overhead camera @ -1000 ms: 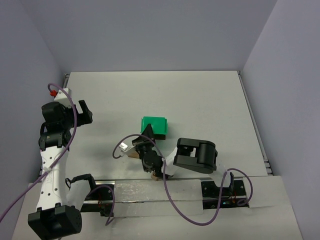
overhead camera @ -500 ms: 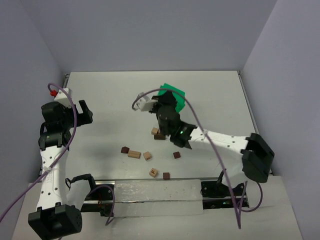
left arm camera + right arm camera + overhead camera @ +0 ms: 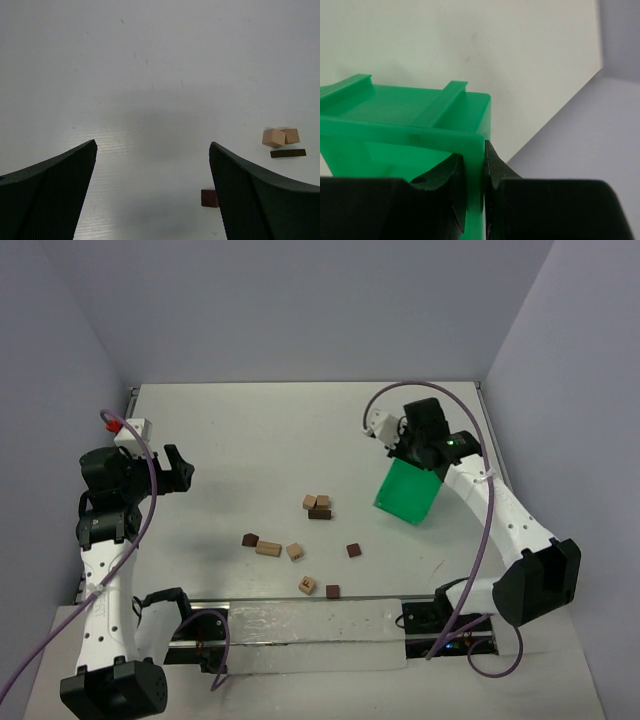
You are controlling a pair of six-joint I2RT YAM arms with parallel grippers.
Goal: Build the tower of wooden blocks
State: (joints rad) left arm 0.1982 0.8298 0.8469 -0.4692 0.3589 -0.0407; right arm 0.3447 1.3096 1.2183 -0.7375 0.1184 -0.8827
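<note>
The pale tabletop (image 3: pixel 250 430) carries no tower yet. The green bin (image 3: pixel 408 492) hangs tilted just under the right tool (image 3: pixel 405 455), lifted off the surface over the far right part of the tabletop. In the wrist view the right tool (image 3: pixel 474 165) has its fingers pressed together on one thin wall of the bin (image 3: pixel 395 115), pinching it at the rim. The left tool (image 3: pixel 178 472) is spread wide and holds nothing; its wrist view shows only bare surface between the fingers (image 3: pixel 60 190).

The wooden blocks (image 3: pixel 295 551) lie loose, well apart from the right tool, below and to its left, and off to the right of the left tool. Nearest the right tool is a small cluster (image 3: pixel 317 506) of two tan cubes touching a dark brick; from the left tool it sits ahead and to the right (image 3: pixel 280 137). A dark cube (image 3: pixel 209 198) lies well below and away from the left tool. The rest are scattered singly nearer the arm bases.

The step in hand looks like getting the bin out of the way, with stacking not begun. The next move likely calls for setting the bin down clear of the blocks, then bringing a spread tool over one block, squarely aligned with its flat sides.
</note>
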